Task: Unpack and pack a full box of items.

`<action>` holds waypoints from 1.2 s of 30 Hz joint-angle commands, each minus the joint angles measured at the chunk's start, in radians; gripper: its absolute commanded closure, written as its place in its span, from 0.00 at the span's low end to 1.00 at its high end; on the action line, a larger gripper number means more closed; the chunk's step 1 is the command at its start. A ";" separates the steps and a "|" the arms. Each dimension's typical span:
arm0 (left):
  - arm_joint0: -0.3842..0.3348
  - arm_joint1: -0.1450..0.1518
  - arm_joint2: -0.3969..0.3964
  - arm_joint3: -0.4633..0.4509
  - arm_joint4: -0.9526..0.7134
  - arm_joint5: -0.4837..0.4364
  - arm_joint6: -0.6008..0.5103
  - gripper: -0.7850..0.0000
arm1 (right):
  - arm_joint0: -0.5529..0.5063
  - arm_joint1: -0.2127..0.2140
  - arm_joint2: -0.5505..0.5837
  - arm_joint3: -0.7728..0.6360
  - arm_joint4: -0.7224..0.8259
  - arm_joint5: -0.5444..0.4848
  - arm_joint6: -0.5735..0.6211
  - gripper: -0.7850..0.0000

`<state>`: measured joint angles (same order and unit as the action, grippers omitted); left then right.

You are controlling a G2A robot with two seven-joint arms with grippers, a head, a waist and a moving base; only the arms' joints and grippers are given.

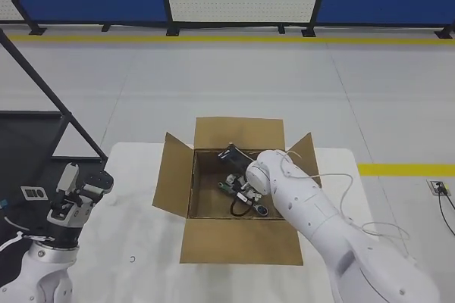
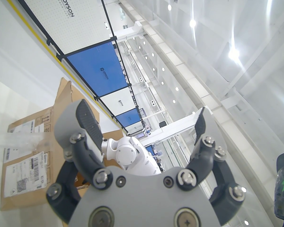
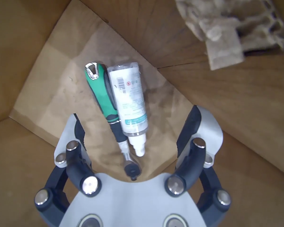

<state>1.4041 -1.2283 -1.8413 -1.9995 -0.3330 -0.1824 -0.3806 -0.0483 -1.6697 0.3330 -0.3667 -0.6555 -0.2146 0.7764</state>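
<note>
We see the open cardboard box (image 1: 241,241) in the middle of the white tabletop (image 1: 136,227). Our right hand (image 3: 135,116) hangs inside it, spread wide, above a white bottle (image 3: 130,98) that touches a green-handled ratchet (image 3: 101,93) on the box floor. Our left hand (image 2: 144,109), also spread, holds nothing left of the box.

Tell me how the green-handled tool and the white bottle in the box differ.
The green-handled tool has a green and black grip and a metal shaft; the white bottle is white with a printed label. The tool is slimmer, the bottle thicker. Both lie flat on the box floor, side by side and touching, narrow ends the same way.
</note>
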 commanded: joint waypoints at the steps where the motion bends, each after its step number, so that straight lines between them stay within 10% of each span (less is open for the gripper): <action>1: 0.000 0.000 0.000 0.000 0.000 0.000 0.000 0.00 | 0.001 -0.001 0.002 0.010 -0.007 -0.026 0.000 0.00; 6: 0.000 0.000 0.000 0.000 0.000 0.000 0.000 0.00 | -0.001 -0.009 0.001 0.035 -0.032 -0.062 0.013 0.00; 9: 0.000 0.000 0.000 0.000 0.000 0.000 0.000 0.00 | -0.002 -0.014 0.007 0.056 -0.034 -0.062 0.007 0.50; 11: 0.000 0.000 0.000 0.000 0.000 0.000 0.000 0.00 | -0.002 -0.018 0.010 0.065 -0.037 -0.061 0.003 0.61; 36: 0.000 0.000 0.000 0.000 0.000 0.000 0.000 0.00 | -0.024 -0.078 0.030 0.138 -0.085 -0.058 0.022 0.62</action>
<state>1.4041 -1.2283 -1.8413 -1.9995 -0.3331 -0.1824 -0.3805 -0.0719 -1.7462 0.3626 -0.2314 -0.7407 -0.2724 0.7987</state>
